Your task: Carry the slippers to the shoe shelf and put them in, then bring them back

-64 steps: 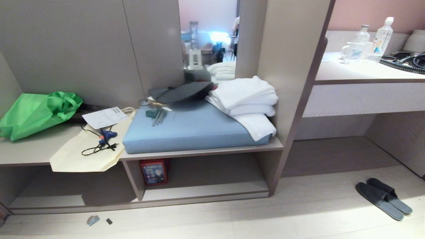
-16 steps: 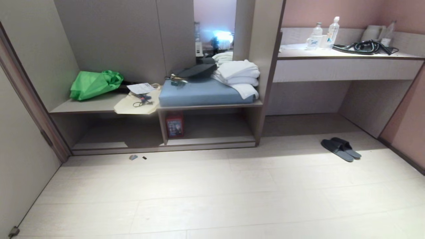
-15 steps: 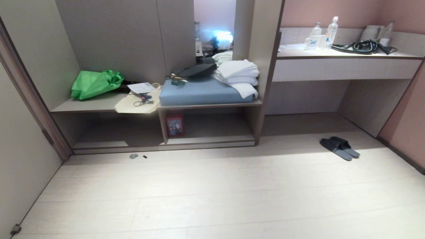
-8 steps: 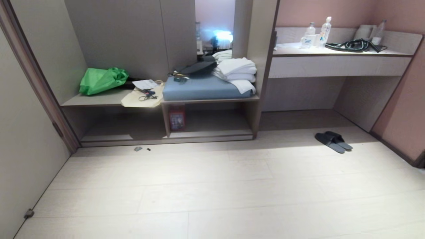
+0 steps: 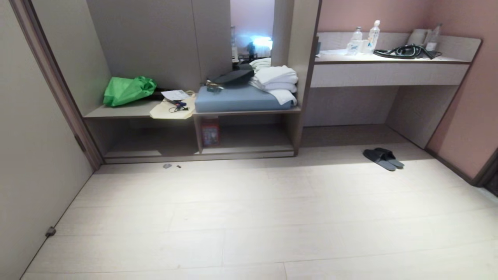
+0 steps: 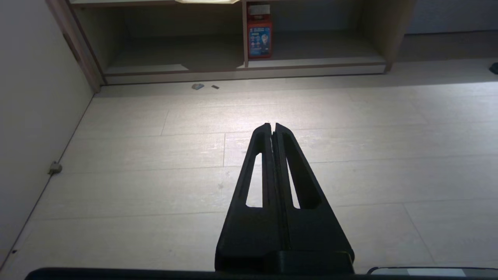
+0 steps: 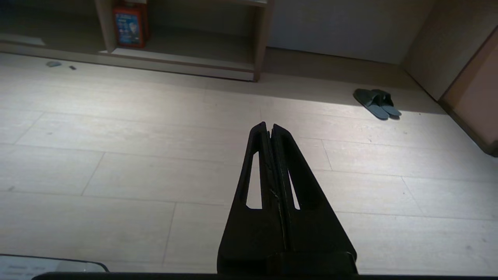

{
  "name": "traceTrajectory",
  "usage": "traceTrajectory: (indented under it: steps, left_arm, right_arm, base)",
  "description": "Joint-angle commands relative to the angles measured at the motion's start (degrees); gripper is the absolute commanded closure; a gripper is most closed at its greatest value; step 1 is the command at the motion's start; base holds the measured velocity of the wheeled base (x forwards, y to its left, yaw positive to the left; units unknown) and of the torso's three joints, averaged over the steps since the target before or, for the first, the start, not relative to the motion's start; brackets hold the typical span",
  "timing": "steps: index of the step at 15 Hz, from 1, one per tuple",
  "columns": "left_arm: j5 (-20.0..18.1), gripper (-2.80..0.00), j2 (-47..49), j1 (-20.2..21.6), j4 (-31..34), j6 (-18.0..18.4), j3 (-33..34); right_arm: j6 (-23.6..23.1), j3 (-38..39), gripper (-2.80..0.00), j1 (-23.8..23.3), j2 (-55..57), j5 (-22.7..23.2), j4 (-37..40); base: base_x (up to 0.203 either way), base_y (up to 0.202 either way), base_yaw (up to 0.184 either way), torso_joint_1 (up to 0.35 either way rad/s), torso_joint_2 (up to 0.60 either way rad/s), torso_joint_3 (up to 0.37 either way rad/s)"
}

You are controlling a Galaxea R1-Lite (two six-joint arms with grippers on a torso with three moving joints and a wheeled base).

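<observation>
The dark grey slippers (image 5: 383, 158) lie side by side on the pale floor in front of the desk recess, to the right of the bench; they also show in the right wrist view as the slippers (image 7: 376, 102). The shoe shelf (image 5: 253, 139) is the open cubby under the blue seat cushion (image 5: 239, 98), with a red box (image 5: 210, 132) at its left end. Neither arm shows in the head view. My left gripper (image 6: 271, 125) and right gripper (image 7: 269, 126) both hang shut and empty over bare floor, far from the slippers.
A green bag (image 5: 128, 90), a cream tote (image 5: 173, 110) and folded white towels (image 5: 277, 79) lie on the bench top. Bottles (image 5: 372, 35) and a black cable sit on the desk. Small scraps (image 5: 167, 166) lie before the left cubby. A wall and door frame (image 5: 58, 85) stand left.
The whole scene has shrunk and slid away in the head view: the camera has backed off from the bench, with more floor showing. The slippers lie where they were; the grippers stay shut.
</observation>
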Motion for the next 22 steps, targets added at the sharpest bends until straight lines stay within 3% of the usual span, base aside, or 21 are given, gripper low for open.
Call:
traceTrajectory:
  steps: [1,5,16,22]
  left_arm:
    - [0.0,0.00,0.1,0.0,0.0,0.0,0.0]
    - [0.0,0.00,0.1,0.0,0.0,0.0,0.0]
    - [0.0,0.00,0.1,0.0,0.0,0.0,0.0]
    - [0.0,0.00,0.1,0.0,0.0,0.0,0.0]
  right_arm:
    - [-0.1,0.0,0.00,0.0,0.1,0.0,-0.1]
    - [-0.3,0.1,0.00,0.0,0.1,0.0,-0.1]
    - [0.2,0.1,0.00,0.0,0.1,0.0,-0.1]
    - [0.3,0.1,0.00,0.0,0.1,0.0,-0.1]
  base:
    - [-0.196,0.000,0.003,0.007,0.00,0.002]
    - [-0.169,0.000,0.001,0.001,0.00,0.002]
    - [0.000,0.000,0.000,0.000,0.00,0.000]
    - [0.000,0.005,-0.168,0.001,0.00,0.003]
